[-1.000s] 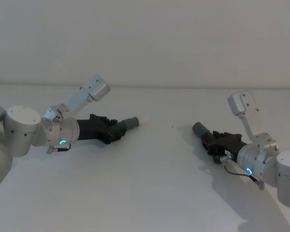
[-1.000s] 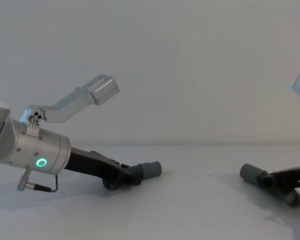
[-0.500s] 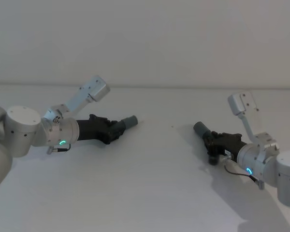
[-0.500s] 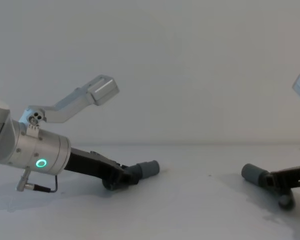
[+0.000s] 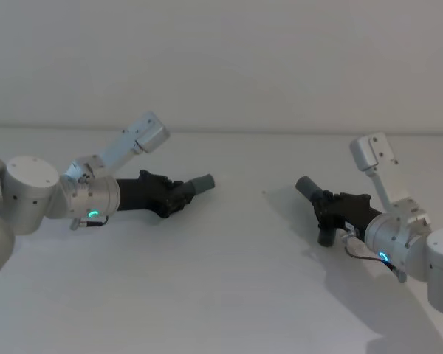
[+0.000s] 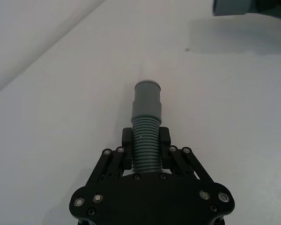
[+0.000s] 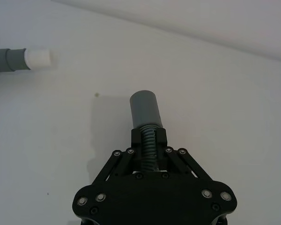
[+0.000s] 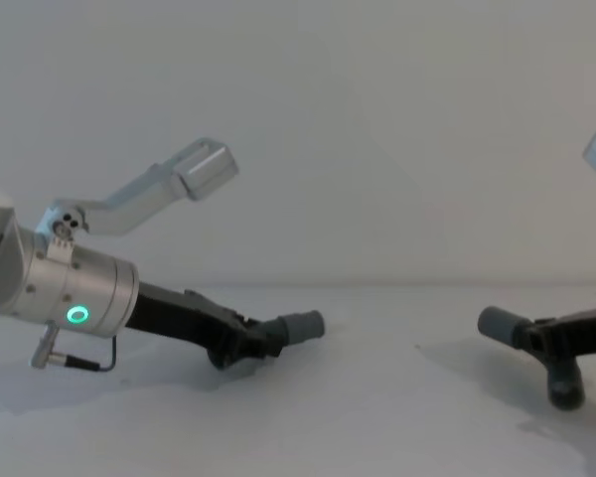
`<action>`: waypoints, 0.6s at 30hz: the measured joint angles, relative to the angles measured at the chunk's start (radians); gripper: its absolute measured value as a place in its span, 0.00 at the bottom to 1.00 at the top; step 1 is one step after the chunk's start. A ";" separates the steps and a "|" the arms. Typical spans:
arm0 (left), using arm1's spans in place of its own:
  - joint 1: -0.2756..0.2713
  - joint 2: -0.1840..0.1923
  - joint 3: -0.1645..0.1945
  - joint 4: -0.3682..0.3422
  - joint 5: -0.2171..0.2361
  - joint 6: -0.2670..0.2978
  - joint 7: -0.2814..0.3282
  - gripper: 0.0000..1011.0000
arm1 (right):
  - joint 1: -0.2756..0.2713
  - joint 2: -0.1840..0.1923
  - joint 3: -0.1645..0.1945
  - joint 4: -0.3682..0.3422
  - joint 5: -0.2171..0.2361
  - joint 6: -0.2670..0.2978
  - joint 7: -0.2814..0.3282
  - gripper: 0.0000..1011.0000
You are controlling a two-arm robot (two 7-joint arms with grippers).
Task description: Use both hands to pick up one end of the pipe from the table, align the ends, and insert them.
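Note:
On the left of the white table (image 5: 229,287), my left gripper (image 5: 179,193) is shut on the ribbed body of one pipe piece (image 6: 145,152). Its grey cuff (image 5: 201,182) points right, slightly raised (image 8: 300,326). Its whitish tip (image 7: 36,58) shows in the right wrist view. To the right, my right gripper (image 5: 326,208) is shut on the other pipe piece (image 7: 149,136). That grey cuff (image 5: 308,188) points left toward the first, and the free ribbed end (image 8: 564,386) hangs down to the table. A wide gap separates the two ends.
A pale wall stands behind the table's far edge. A wrist camera on a silver bracket (image 5: 144,135) sticks up over the left arm and another (image 5: 373,153) over the right arm. The table between the grippers is bare.
Both grippers have risen a little with their pipe pieces. The right piece's free end still hangs downward.

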 joint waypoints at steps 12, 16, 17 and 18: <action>-0.048 0.050 0.038 -0.056 0.017 -0.049 -0.119 0.31 | -0.008 0.051 -0.010 -0.037 -0.028 -0.145 0.064 0.13; -0.075 0.077 0.061 -0.091 0.034 -0.064 -0.168 0.31 | -0.007 0.072 -0.016 -0.047 -0.037 -0.198 0.090 0.12; -0.079 0.082 0.065 -0.097 0.039 -0.067 -0.178 0.31 | -0.005 0.081 -0.019 -0.050 -0.041 -0.219 0.102 0.12; -0.085 0.088 0.070 -0.105 0.042 -0.070 -0.185 0.31 | -0.005 0.081 -0.019 -0.050 -0.041 -0.219 0.102 0.12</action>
